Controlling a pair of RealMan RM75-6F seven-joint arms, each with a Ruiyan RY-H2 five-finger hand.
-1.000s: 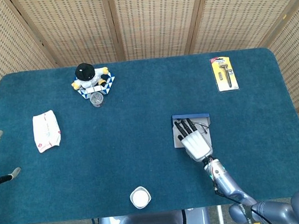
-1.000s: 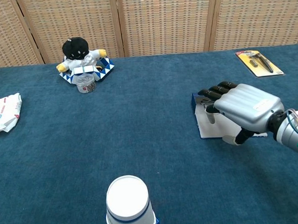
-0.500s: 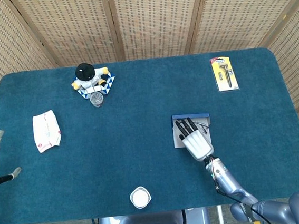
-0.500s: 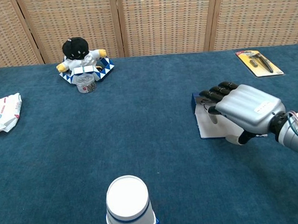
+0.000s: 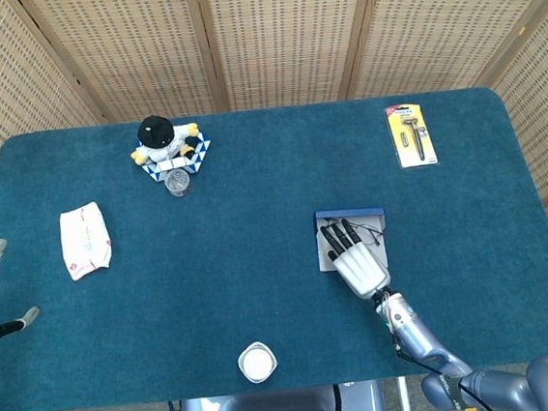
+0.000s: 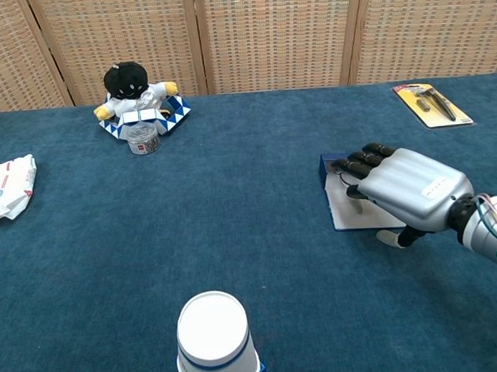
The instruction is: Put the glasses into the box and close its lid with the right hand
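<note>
Your right robot hand (image 6: 409, 192), fingers spread and empty, is still over the box (image 6: 350, 207); glasses (image 5: 366, 233) inside, lid unclosed.

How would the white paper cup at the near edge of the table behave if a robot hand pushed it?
The white paper cup looks thin and light, so it would probably slide easily on the blue tablecloth. It stands tall and narrow, so a high push may tip it, and then it could roll.
</note>
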